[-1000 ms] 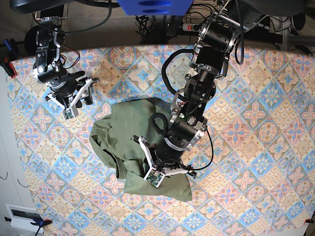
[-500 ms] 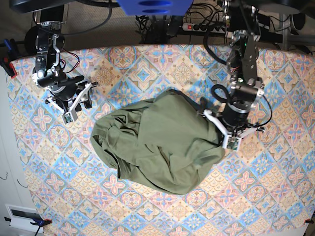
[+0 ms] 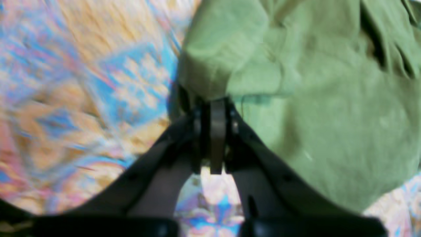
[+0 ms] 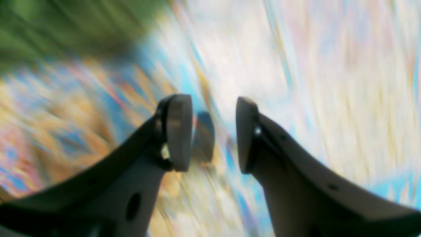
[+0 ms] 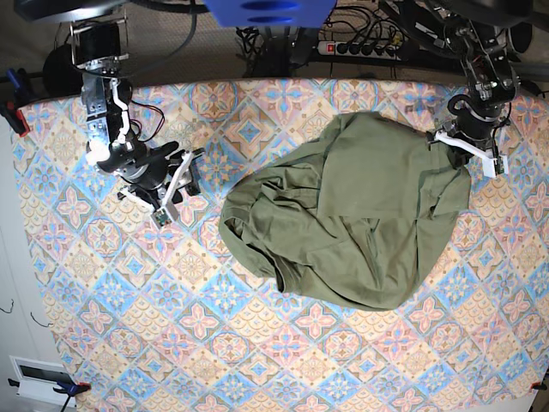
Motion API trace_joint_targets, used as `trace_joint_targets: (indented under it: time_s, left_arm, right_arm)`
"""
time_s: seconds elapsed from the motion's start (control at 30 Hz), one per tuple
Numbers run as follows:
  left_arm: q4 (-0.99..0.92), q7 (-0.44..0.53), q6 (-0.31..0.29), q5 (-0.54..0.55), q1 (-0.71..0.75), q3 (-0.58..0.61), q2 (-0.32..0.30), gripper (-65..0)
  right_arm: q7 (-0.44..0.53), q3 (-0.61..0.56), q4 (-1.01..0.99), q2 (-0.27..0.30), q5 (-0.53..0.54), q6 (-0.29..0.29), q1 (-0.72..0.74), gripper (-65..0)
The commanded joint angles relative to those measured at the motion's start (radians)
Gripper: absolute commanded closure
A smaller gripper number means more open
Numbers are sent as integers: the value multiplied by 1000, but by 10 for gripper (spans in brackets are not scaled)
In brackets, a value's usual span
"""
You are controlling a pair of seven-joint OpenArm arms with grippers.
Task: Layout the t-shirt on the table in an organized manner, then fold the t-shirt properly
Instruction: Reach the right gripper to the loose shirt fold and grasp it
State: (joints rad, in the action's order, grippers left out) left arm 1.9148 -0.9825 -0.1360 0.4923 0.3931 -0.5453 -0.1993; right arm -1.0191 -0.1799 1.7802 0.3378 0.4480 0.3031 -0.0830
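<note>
1. Base view showed the shirt [image 5: 360,215] lying in a rumpled olive heap on the table [image 5: 257,343], right of centre, its far corner reaching toward the right edge.
2. The left gripper [image 5: 467,148] sat at that far right corner of the shirt, near the table's back edge.
3. In the left wrist view, the left gripper [image 3: 213,108] had its jaws pressed together, pinching a fold of the shirt [image 3: 312,98] at its edge; the patterned cloth beside it was blurred.
4. The right gripper [image 5: 176,193] hovered over bare table on the left, well apart from the shirt.
5. In the right wrist view, the right gripper [image 4: 213,131] had its jaws parted with nothing between them; the background was streaked with blur.
</note>
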Motion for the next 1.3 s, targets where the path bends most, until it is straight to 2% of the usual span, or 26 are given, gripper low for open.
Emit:
trace_joint_targets:
  time_s: [0.0, 0.13, 0.3, 0.53, 0.67, 0.77, 0.97, 1.03, 1.2, 1.27]
  left_arm:
    - [-10, 18, 0, 15, 8, -6, -12, -73]
    - [-77, 18, 0, 53, 23, -8, -12, -116]
    - [-143, 18, 0, 70, 22, -8, -12, -137]
    - [-146, 18, 0, 70, 25, -8, -10, -137]
    - [-142, 18, 0, 72, 37, -8, -10, -137]
    - [-146, 18, 0, 72, 39, -5, -10, -137]
    - [-142, 18, 0, 72, 51, -3, -10, -136]
    - [-142, 18, 0, 72, 51, -3, -10, -136]
    - [-142, 18, 0, 73, 53, -3, -10, -136]
    - [-142, 18, 0, 73, 53, -3, -10, -136]
  right_arm:
    - [7, -2, 16, -6, -2, 0, 13, -218]
    - [52, -13, 8, -29, -1, 0, 32, -218]
    - [95, -42, 10, -95, -2, 0, 50, -215]
    - [98, -158, -112, -98, -2, 0, 210, -215]
    - [99, -185, -173, -105, -4, 0, 266, -217]
    - [99, -191, -225, -138, -4, 0, 315, -217]
    - [102, -280, -351, -222, -4, 0, 409, -217]
    - [128, -298, -391, -248, -4, 0, 452, -217]
    - [173, -330, -483, -256, -4, 0, 513, -217]
    - [193, -336, -515, -282, -4, 0, 532, -217]
